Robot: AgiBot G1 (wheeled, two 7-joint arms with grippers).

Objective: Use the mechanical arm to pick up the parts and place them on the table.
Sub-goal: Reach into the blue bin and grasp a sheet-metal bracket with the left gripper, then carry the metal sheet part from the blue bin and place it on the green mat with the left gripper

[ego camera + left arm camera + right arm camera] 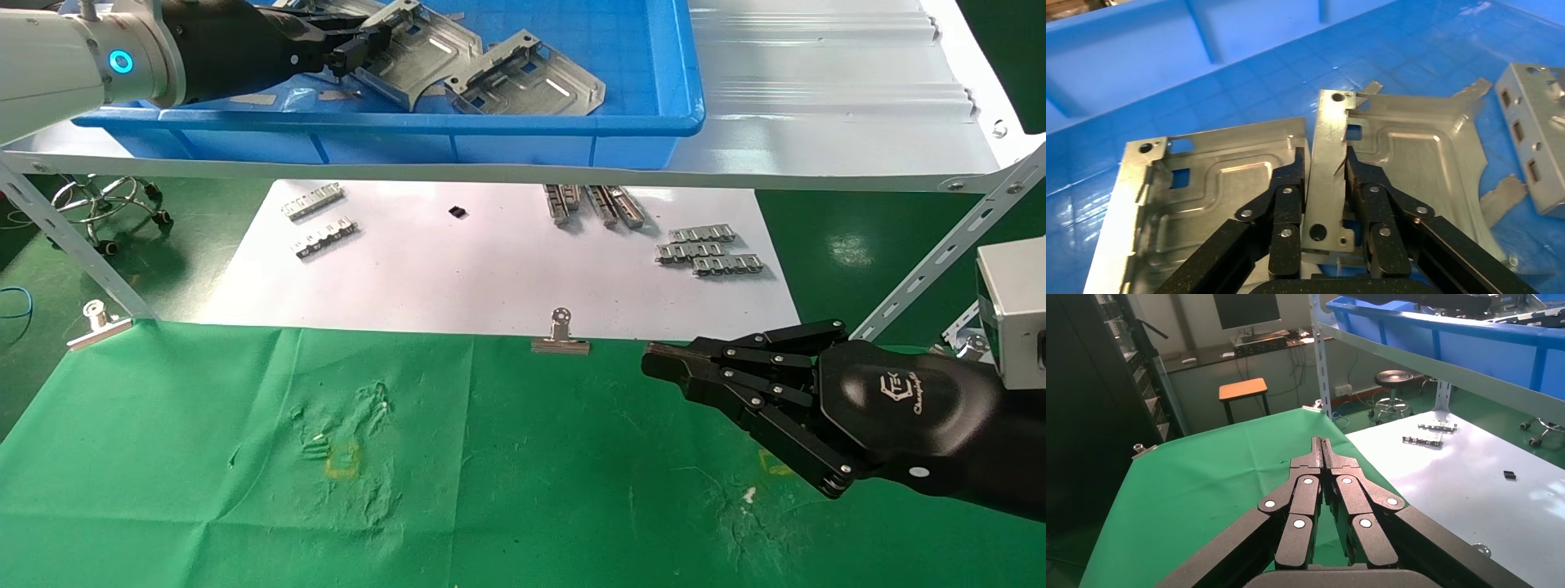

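Several silver stamped parts lie in the blue tray on the shelf. My left gripper reaches into the tray and is closing on the bent-up edge of one part; its black fingers straddle that upright flange. A second part lies flat beside it, and a third sits farther off. In the head view the parts show near the tray's middle. My right gripper hovers shut and empty over the table's green cloth, its tips pressed together.
A white sheet lies on the table with ribbed metal strips and a small black piece. Binder clips hold its edge. The pale metal shelf overhangs it, with a slanted brace near my right arm.
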